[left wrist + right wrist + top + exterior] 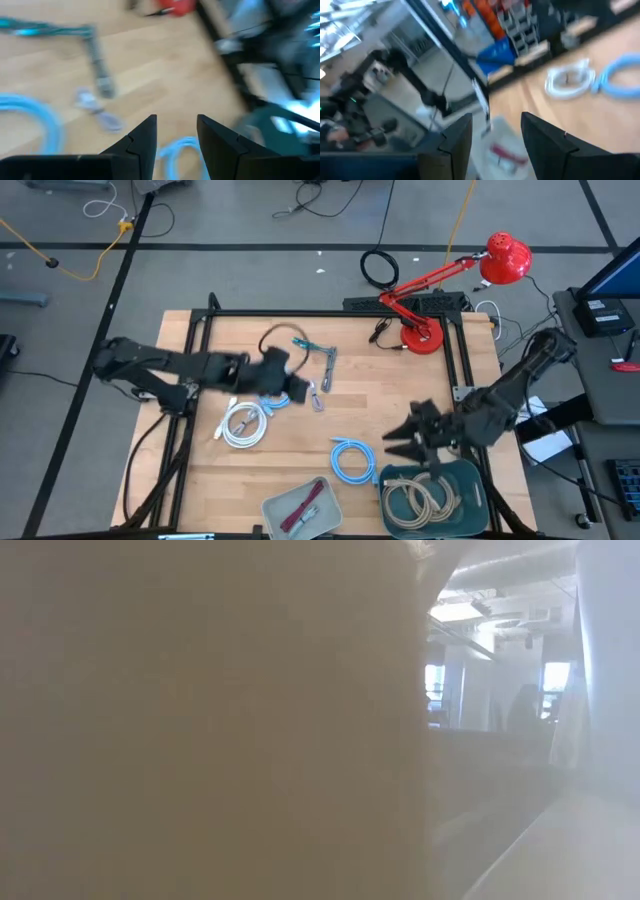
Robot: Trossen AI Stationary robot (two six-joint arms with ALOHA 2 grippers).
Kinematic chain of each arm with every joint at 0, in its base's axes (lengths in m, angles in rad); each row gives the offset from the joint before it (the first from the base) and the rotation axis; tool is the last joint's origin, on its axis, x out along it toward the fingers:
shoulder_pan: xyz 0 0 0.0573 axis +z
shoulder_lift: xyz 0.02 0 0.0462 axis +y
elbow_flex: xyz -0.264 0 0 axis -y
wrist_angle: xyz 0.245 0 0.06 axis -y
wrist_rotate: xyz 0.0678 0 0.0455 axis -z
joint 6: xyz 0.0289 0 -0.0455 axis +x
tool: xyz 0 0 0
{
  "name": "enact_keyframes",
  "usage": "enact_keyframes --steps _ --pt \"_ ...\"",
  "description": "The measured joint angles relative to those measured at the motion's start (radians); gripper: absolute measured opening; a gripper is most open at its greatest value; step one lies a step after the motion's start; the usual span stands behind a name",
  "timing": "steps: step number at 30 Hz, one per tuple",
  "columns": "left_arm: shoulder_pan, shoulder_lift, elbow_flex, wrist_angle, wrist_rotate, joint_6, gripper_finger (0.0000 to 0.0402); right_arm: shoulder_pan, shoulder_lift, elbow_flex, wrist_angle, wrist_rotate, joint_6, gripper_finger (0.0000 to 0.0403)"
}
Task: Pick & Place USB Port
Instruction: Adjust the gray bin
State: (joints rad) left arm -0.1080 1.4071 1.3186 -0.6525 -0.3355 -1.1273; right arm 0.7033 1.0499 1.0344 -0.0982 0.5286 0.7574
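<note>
Because the low view is blocked by a tan blur, little is shown there. Just above the dark green tray [470, 478] — beige cable [418, 498] coiled inside — the right gripper [400, 438] is parted and empty. The left gripper [300, 392], well away near the white cable [244, 424], is also parted, empty.

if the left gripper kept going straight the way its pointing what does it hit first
Probably the light blue coiled cable lying on the wood just beyond the left gripper, whose fingers stand apart and empty. The silver connector lies off to one side. The view is blurred, so depth is uncertain.
</note>
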Motion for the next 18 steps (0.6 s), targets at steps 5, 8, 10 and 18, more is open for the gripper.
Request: enact_keyframes --steps 5,8,10,18 --pt "0.262 0.0 0.0 -0.148 0.193 0.197 0.014 -0.111 -0.051 0.0 0.013 -0.001 -0.12 0.0164" --pt "0.424 0.0 0.0 -0.165 0.258 0.381 0.014 -0.19 -0.058 0.0 0.01 -0.005 -0.146 0.0164" --pt "0.533 0.0 0.0 -0.165 0.295 0.512 0.014 -0.239 -0.058 0.0 0.005 -0.006 -0.148 0.0164" --pt "0.818 0.226 0.037 -0.299 0.55 0.907 0.014 -0.379 -0.027 0.0 -0.012 -0.043 -0.14 0.0164"
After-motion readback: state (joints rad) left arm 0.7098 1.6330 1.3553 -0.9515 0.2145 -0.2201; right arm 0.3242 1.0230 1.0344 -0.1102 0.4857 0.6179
